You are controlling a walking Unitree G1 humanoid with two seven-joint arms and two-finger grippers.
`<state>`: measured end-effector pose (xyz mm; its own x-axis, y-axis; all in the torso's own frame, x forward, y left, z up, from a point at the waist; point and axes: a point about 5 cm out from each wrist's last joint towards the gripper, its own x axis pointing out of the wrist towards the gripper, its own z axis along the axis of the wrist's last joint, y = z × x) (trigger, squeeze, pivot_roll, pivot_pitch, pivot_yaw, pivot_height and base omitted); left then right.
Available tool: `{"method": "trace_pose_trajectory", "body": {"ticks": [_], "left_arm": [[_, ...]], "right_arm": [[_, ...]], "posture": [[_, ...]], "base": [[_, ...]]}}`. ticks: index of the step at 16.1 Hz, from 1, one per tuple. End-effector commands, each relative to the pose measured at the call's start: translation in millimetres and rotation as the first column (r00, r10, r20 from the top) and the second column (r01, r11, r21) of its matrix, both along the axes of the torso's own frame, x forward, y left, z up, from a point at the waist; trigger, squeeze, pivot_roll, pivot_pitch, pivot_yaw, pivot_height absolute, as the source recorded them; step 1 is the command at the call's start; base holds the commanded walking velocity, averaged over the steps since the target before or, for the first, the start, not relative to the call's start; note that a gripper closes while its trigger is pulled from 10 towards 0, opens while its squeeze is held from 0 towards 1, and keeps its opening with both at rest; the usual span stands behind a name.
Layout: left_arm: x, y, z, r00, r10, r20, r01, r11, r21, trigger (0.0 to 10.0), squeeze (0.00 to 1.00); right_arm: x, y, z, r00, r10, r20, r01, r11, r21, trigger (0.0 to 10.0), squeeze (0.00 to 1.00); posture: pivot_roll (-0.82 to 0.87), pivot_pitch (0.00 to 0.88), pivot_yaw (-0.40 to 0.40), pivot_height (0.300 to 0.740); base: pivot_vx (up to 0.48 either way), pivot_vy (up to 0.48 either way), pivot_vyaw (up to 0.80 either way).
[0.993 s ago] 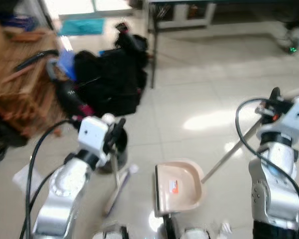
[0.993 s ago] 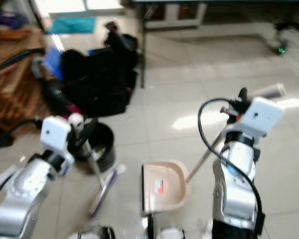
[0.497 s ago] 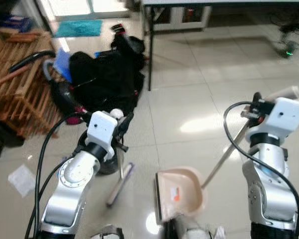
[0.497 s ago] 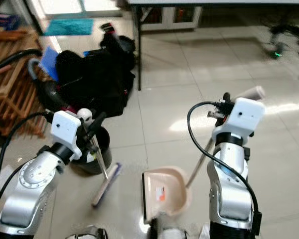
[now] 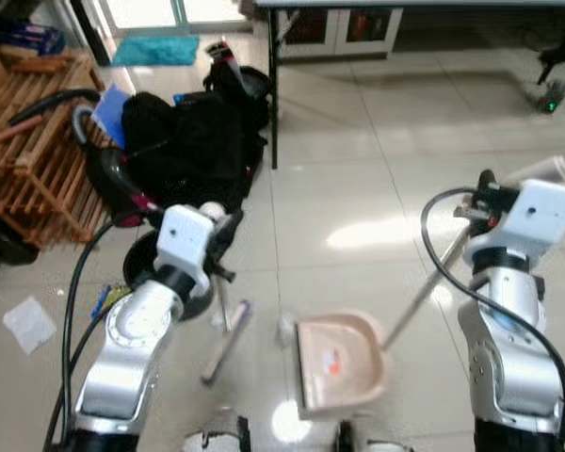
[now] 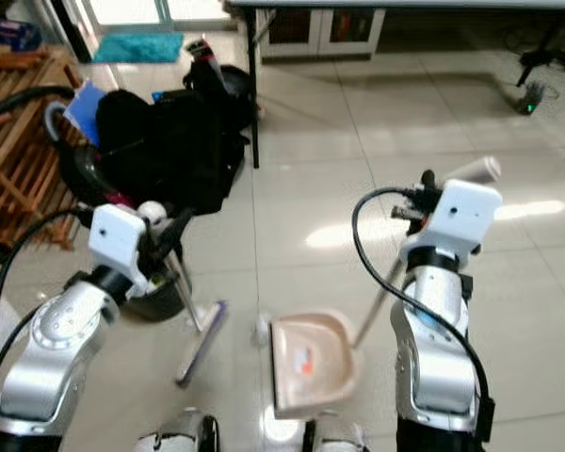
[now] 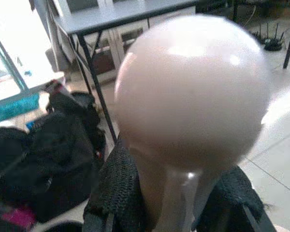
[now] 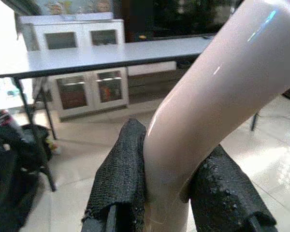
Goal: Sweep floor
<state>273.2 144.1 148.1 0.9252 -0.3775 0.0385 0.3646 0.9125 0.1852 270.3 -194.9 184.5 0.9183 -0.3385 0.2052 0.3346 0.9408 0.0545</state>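
1. broom (image 6: 196,320) is being held by the left gripper (image 7: 174,203), whose fingers are pressed on the shaft just under its round knob (image 7: 193,92); the head is resting on the tiles beside the black bin (image 6: 155,297).
2. dustpan (image 6: 306,363) is being held by the right gripper (image 8: 174,193), pinching the top of its long handle (image 8: 208,92); the pan is lying flat on the floor between the two arms.
3. a small white scrap (image 6: 261,328) is lying just at the pan's mouth, between pan and broom head.
4. risks being judged: the scrap could be pushed past the pan if the broom is swung wide; the bin or black bags (image 6: 169,141) could be struck by the shaft; the pan lip could be lifted if its handle is tilted.
5. finger contact is being shown by the wrist views; floor layout is being shown by the eye views.
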Motion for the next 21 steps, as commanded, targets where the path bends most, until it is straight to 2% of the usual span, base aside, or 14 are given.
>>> {"method": "trace_pose_trajectory", "body": {"ticks": [1,4,8,12,21], "left_arm": [[1.1,-1.1,5,1.000,-0.009,0.013,0.010,1.000,-0.009,10.0,0.00],[3.2,-0.2,9,0.998,-0.023,0.056,0.023,1.000,-0.001,10.0,0.00],[6.2,0.1,12,0.998,-0.022,0.053,0.022,1.000,0.001,10.0,0.00],[15.5,-6.5,22,0.994,-0.041,0.101,0.040,0.999,0.013,10.0,0.00],[12.5,-2.9,20,0.994,-0.040,0.098,0.039,0.999,0.013,10.0,0.00]], "right_arm": [[-2.0,-2.0,7,1.000,-0.018,0.026,0.018,1.000,-0.013,10.0,0.00],[-1.6,-0.8,7,0.999,-0.022,0.026,0.022,1.000,-0.007,10.0,0.00],[-1.7,-1.7,7,0.999,-0.030,0.025,0.030,1.000,-0.003,10.0,0.00],[0.4,-1.1,7,0.999,-0.032,0.026,0.032,0.999,0.001,10.0,0.00],[-0.1,4.0,3,1.000,-0.004,-0.006,0.004,1.000,0.005,10.0,0.00]], "posture": [[-0.04,0.177,0.021,0.740],[-0.04,0.178,0.027,0.740],[-0.04,0.179,0.029,0.740],[-0.03,0.177,0.029,0.740],[-0.03,0.170,0.009,0.740]], "base": [[0.000,0.480,0.00],[0.000,0.160,0.00],[0.000,0.000,0.00],[0.000,0.000,0.00],[0.296,0.000,0.00]]}}
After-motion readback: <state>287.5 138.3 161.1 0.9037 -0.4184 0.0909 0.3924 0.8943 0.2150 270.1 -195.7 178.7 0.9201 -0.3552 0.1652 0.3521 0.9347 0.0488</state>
